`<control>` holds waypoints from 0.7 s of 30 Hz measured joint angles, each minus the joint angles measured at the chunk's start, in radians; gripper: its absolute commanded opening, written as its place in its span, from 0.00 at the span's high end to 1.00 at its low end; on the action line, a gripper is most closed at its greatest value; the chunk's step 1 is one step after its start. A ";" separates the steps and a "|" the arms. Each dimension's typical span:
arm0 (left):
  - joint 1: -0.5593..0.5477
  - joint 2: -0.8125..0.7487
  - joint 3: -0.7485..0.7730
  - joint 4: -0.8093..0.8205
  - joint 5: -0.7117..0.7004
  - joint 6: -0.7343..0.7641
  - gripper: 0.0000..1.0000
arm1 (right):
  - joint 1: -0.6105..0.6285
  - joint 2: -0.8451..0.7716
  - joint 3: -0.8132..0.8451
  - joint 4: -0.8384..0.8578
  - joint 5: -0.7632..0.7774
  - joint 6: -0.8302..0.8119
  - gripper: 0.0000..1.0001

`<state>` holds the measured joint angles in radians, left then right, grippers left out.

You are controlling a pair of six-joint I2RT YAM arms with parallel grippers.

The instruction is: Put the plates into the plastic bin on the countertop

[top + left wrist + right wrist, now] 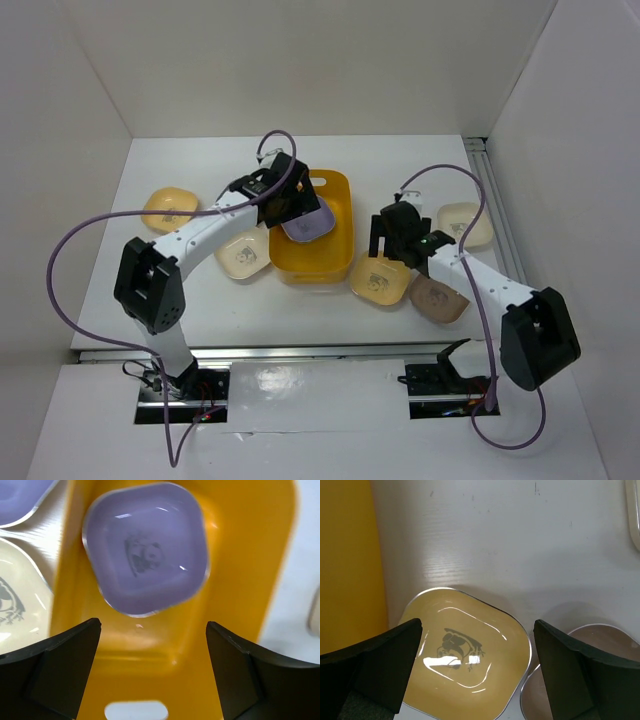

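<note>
White-walled table point(300, 312), pretty plain setup. Left tool point(152, 626) hangs wide open over the plastic bin point(240, 580), with the lavender plate point(145, 550) lying flat inside, so that one looks done. Right tool point(477, 624) gapes open above the yellow plate point(465, 670) just beside the bin, probably lining up a grab.

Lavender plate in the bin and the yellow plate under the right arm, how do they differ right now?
The lavender plate is pale purple; the yellow plate is mustard yellow. The lavender plate lies inside the plastic bin; the yellow plate sits on the countertop beside it. The lavender plate is alone in the bin; the yellow plate has a brown plate right beside it. Both are shallow rounded squares with a dark centre print.
</note>
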<state>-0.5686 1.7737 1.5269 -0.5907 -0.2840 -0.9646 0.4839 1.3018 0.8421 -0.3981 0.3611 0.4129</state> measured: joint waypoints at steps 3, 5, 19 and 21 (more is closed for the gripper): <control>-0.045 -0.060 0.000 -0.002 0.002 0.025 0.00 | -0.002 0.025 -0.031 0.011 0.000 0.001 0.03; -0.071 -0.105 0.000 -0.004 0.005 0.041 0.00 | -0.006 0.053 -0.051 0.016 -0.002 0.001 0.06; -0.079 -0.290 -0.032 -0.019 0.008 0.101 0.00 | -0.043 0.162 -0.070 0.098 -0.009 -0.010 0.11; -0.079 -0.292 -0.044 -0.024 0.008 0.102 0.00 | -0.066 0.175 -0.070 0.101 -0.008 -0.014 0.13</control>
<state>-0.6476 1.4818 1.4830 -0.6144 -0.2760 -0.8627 0.4183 1.4765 0.7723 -0.2966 0.3534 0.3988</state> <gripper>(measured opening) 0.997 0.880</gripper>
